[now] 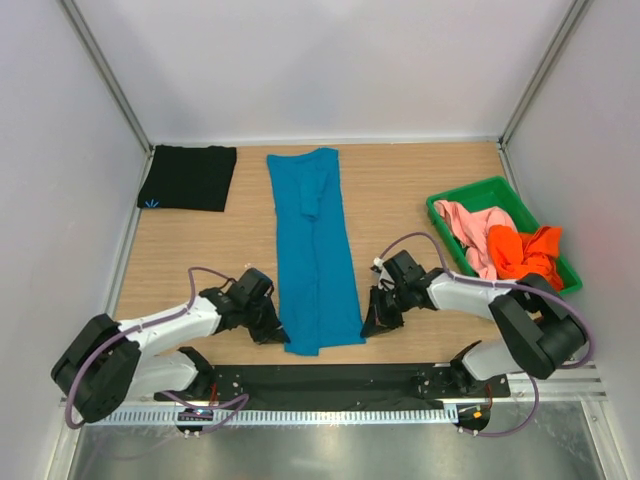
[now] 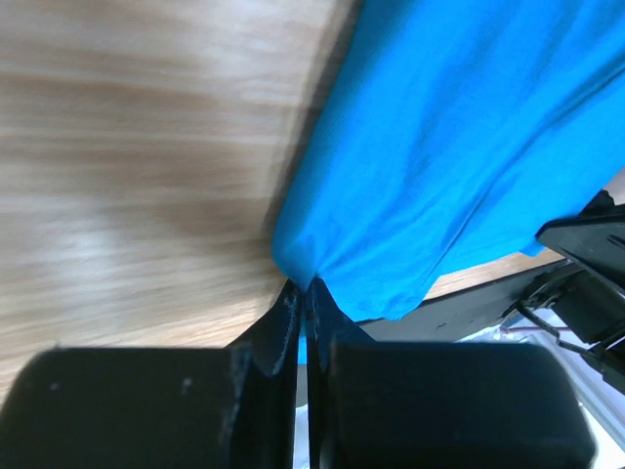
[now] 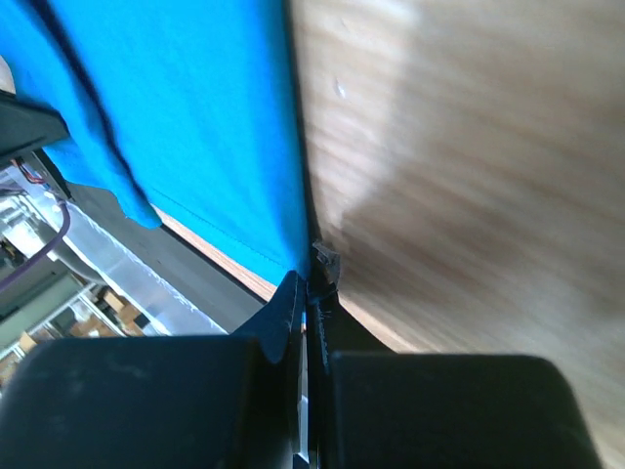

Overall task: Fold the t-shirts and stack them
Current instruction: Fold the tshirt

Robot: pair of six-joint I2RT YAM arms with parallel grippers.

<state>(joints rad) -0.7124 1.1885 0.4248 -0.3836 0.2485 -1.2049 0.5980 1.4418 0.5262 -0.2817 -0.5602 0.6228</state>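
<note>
Teal shirt [image 1: 315, 250] lies flat mid-table as a long narrow strip, its long axis running from the near edge straight away toward the far wall. Both arms are at its near end. The left gripper [image 1: 268, 325] is at the left near corner and the right gripper [image 1: 378, 318] at the right near corner, each about equally close to the hem.

In the left wrist view the left gripper [image 2: 305, 303] is pinched tight, with a tuck of blue cloth caught between the fingers. In the right wrist view the right gripper [image 3: 311, 283] is closed just as tight on the cloth's edge. From both pairs of fingers the whole shirt stretches away, so the likely next move is to lift the near hem and carry it along that axis to the far end, halving the length.

A black shirt [image 1: 188, 178] sits folded at the far left corner, well apart. The green tray [image 1: 480, 190] on the right holds a pink shirt [image 1: 470, 225] and an orange shirt [image 1: 525, 252], both crumpled and unfolded
</note>
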